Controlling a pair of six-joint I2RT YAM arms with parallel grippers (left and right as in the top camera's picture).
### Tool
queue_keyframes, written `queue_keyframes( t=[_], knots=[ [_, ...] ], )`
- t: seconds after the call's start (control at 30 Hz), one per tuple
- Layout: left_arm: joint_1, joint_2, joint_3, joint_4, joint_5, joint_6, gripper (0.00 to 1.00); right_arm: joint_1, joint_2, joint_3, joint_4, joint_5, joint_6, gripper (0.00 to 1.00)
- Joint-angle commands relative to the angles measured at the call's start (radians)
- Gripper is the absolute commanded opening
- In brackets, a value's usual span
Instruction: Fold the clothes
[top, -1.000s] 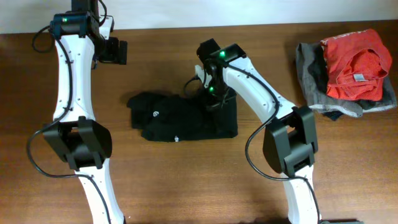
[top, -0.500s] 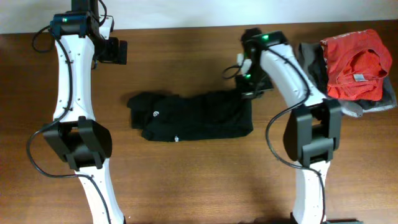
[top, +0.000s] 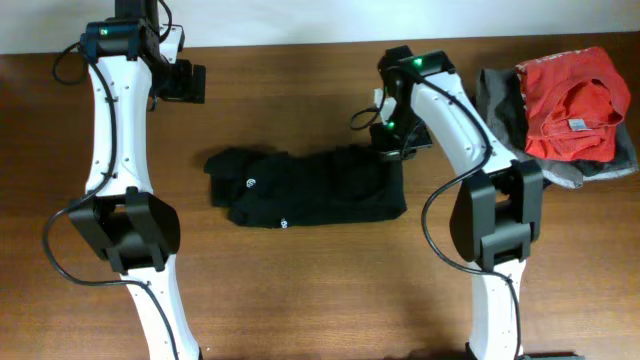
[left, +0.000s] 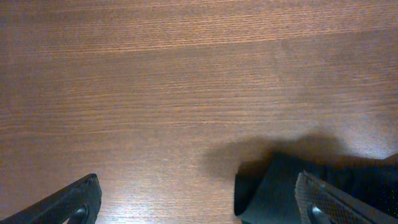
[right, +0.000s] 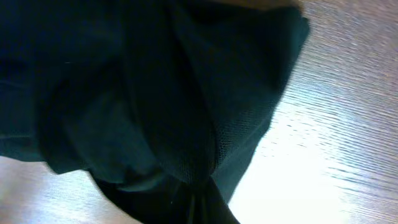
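**Operator:** Report the right claw.

**Arm:** My right claw (top: 392, 140) is clamped on the far right corner of the clothes (top: 300, 190). The wrist view shows black cloth gathered into the pinch. The clothes lie in a long strip mid-table (top: 300, 300).

**Operator:** Step and next move?

**Arm:** I judge this to be spreading before the first fold. The next move is to let go of the corner and lift back up. My left claw (top: 186, 82) is spread wide, empty and well apart.

**Operator:** Obstructions?

**Arm:** The red shirt (top: 570, 100) on the grey garment (top: 497, 115) is near, to my right.
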Motion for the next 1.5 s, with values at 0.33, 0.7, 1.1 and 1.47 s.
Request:
queue_keyframes(
  t=[0.33,0.7,1.1,1.47],
  knots=[
    [0.003,-0.017,0.013,0.003,0.016,-0.013,0.99,0.151,-0.034,0.088,0.042,0.076,0.045,0.17],
    [0.003,-0.017,0.013,0.003,0.016,-0.013,0.99,0.092,-0.034,0.088,0.019,0.118,0.065,0.04],
    [0.003,-0.017,0.013,0.003,0.016,-0.013,0.99,0.046,-0.034,0.061,-0.022,0.121,0.065,0.38],
    [0.003,-0.017,0.013,0.003,0.015,-0.013,0.99,0.046,-0.034,-0.031,-0.012,0.193,0.065,0.32]
  ],
)
